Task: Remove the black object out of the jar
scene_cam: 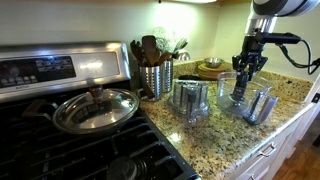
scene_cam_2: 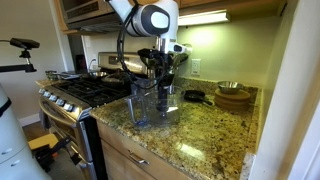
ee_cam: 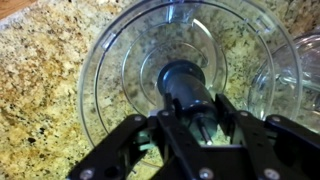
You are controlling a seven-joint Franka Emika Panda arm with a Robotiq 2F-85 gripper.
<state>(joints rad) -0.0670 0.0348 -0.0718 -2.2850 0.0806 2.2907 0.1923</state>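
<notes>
While looking down from the wrist, found the black object [ee_cam: 186, 84] standing upright at the centre of the clear jar [ee_cam: 105, 75], directly beneath the gripper [ee_cam: 193, 116], with dark fingers [ee_cam: 132, 146] flanking its shaft on both sides. Was clamped on that shaft. Left to right in an exterior view, noted a stove [scene_cam: 60, 150] carrying a lidded pan [scene_cam: 95, 110], then a utensil holder [scene_cam: 155, 78], a clear ribbed container [scene_cam: 190, 98] near the jar, and a second clear vessel [scene_cam: 262, 106] just beside it. Saw bare granite counter [scene_cam: 215, 140] in front, open up to the edge, with cabinet doors [scene_cam: 265, 155] below. Could not see the jar's near rim behind the fingers in the wrist view; could hardly separate clear walls from speckled stone; stove cut off at left.
</notes>
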